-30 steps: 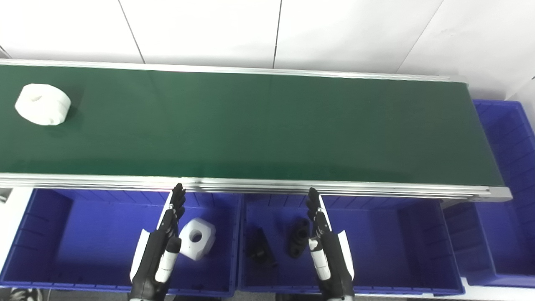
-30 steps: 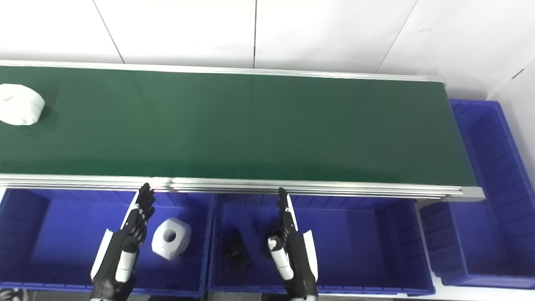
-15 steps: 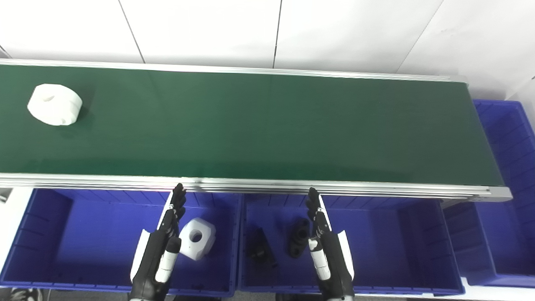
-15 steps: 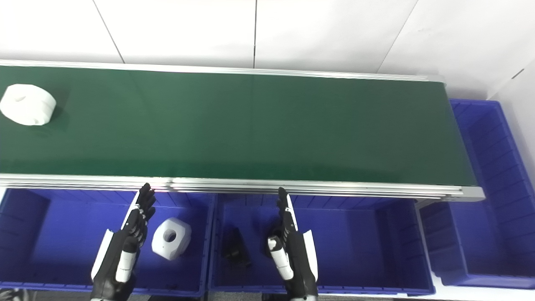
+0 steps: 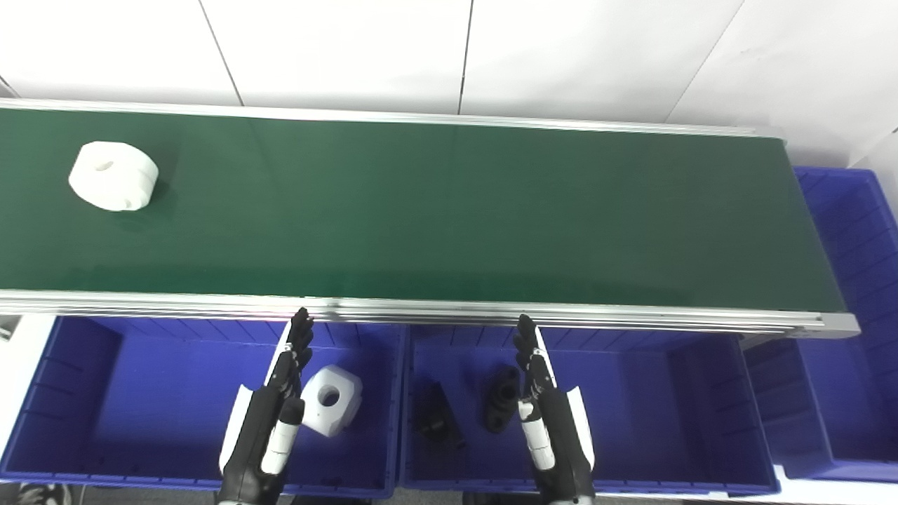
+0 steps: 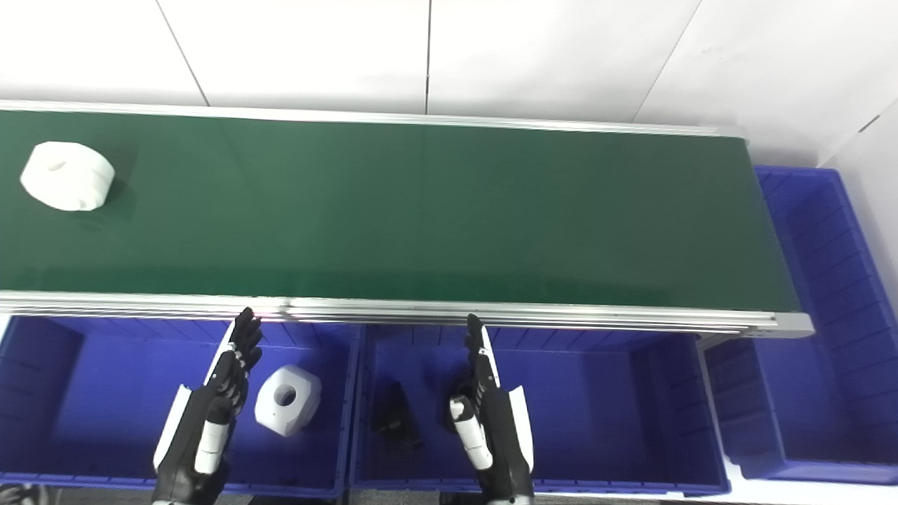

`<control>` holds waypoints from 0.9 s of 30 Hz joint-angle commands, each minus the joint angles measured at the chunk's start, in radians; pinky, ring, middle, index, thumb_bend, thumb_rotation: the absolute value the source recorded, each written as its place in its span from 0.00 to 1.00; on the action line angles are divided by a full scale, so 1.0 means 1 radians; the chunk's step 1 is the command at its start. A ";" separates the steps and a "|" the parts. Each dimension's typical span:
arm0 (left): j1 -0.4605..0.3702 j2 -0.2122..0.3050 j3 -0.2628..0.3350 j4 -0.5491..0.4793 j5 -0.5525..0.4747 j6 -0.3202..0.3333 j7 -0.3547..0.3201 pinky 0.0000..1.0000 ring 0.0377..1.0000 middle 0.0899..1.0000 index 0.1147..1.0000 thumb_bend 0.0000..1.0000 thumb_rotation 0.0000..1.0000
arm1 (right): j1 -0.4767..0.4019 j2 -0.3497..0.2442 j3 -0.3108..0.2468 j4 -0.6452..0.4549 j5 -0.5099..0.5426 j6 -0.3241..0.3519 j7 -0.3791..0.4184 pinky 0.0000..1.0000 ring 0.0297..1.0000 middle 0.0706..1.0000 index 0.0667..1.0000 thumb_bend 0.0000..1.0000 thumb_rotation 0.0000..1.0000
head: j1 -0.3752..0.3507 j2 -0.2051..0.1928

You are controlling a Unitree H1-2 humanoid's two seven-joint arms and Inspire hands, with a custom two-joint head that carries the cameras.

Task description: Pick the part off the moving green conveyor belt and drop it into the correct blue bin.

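Conveyor belt (image 5: 449, 210), dark green with silver rails, runs left to right across the scene and takes up most of it. Blue bins line its near side: a left bin (image 5: 105, 393) and a middle bin (image 5: 631, 407) sit side by side, and a third bin (image 5: 856, 280) stands past the belt's right end. Both hands hover over the near bins, fingers straight, held together and pointing toward the belt, neither holding anything: the left hand (image 5: 270, 421) over the right part of the left bin, the right hand (image 5: 551, 421) over the middle bin. White round part (image 5: 114, 175) with a hole in its top lies on the belt's far left, well apart from both hands. Just right of the left hand, a white blocky part (image 5: 331, 400) with a hole rests in the left bin. Two black parts (image 5: 501, 396) lie in the middle bin, left of the right hand.
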 commanded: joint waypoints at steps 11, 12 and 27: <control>0.006 0.007 -0.003 -0.020 -0.001 -0.010 -0.006 1.00 1.00 1.00 1.00 0.88 1.00 | 0.004 0.053 0.029 -0.017 -0.003 -0.014 0.010 1.00 0.99 1.00 1.00 0.82 1.00 | 0.003 0.002; 0.006 0.007 -0.003 -0.022 -0.004 -0.006 -0.007 1.00 1.00 1.00 1.00 0.88 1.00 | 0.005 0.053 0.030 -0.018 -0.002 -0.011 0.011 1.00 0.99 1.00 1.00 0.82 1.00 | 0.003 0.002; -0.001 -0.024 -0.011 0.039 0.043 -0.066 0.020 1.00 1.00 1.00 1.00 0.85 1.00 | 0.003 0.028 0.015 -0.003 0.032 -0.032 0.034 1.00 1.00 1.00 1.00 0.80 1.00 | 0.139 -0.039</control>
